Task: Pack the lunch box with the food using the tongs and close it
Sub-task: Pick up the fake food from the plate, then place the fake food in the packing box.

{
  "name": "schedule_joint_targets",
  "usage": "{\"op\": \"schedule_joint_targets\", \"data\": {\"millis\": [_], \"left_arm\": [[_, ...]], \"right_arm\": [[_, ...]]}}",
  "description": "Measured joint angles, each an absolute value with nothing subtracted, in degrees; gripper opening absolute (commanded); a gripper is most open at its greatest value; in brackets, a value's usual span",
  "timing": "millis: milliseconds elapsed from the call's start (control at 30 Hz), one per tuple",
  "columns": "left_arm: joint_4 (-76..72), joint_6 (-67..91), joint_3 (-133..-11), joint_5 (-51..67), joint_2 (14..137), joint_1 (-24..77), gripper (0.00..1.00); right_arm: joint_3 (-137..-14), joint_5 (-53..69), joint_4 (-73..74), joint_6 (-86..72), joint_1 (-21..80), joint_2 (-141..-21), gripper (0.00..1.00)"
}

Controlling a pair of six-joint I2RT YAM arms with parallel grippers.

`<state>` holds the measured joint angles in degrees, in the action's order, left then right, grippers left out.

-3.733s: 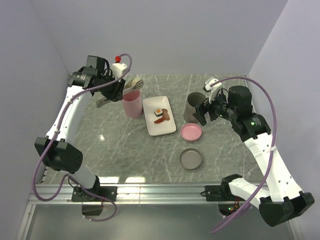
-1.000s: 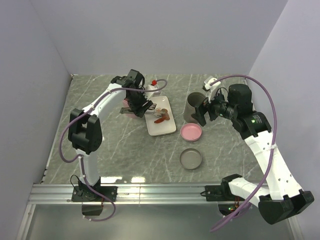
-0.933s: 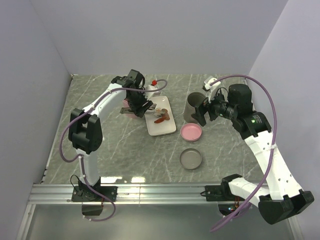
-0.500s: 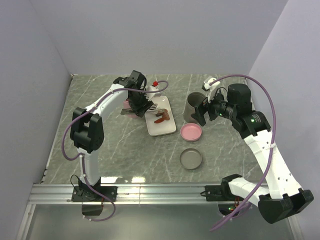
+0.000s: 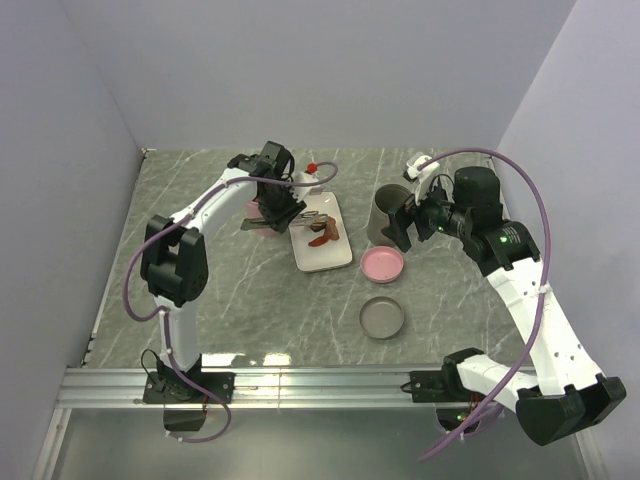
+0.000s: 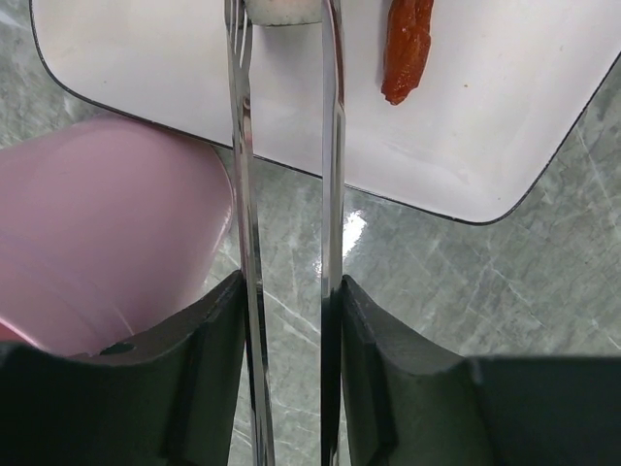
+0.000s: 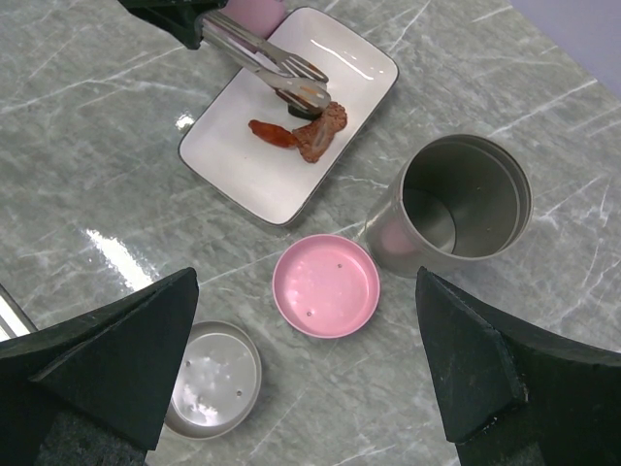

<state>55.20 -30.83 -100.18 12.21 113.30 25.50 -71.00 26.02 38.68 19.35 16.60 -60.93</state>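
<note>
Two left fingers (image 6: 199,388) pinch tongs (image 6: 332,194), tips astride rice roll (image 6: 281,8); pink cup (image 6: 107,223) beside plate (image 6: 505,126) edge; right fingers (image 7: 107,369) spread.

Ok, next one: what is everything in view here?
plate: 1, white, mid-table
roll: 1, white, on plate, between the tongs' arms
strip: 1, red, on plate
brown piece: 1, on plate beside strip
tongs: 1, silver, over plate
cup: 1, pink, left of plate
can: 1, grey, open, right of plate
pink dish: 1, round, nearer than the can
grey dish: 1, round, nearest
table: 1, grey marble
left hand: 1, black, gripping tongs
right hand: 1, black, open, above dishes
</note>
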Motion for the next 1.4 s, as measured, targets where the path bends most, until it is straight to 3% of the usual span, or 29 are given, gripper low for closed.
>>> {"op": "schedule_joint_targets", "data": {"millis": [267,833,1200,1400], "left_arm": [[56.9,-29.3,-100.3,13.4,110.1,25.6,0.32],[58.9,-22.7,-104.6,14.8,93.1,24.9,0.27],[60.1,-21.8,-102.2,19.9,86.5,8.3,0.3],[60.6,-22.4,-97.7,21.2,86.1,7.2,0.32]], "right_arm": [[-71.0,26.0,38.7,19.3,16.6,-60.9,1.0],[-71.4,26.7,38.8,18.4,16.3,-61.2,1.0],[-72.9,28.7,40.2,15.2,15.4,-63.5,1.0],[-73.6,29.5,40.9,14.3,15.2,-64.6,1.0]]}}
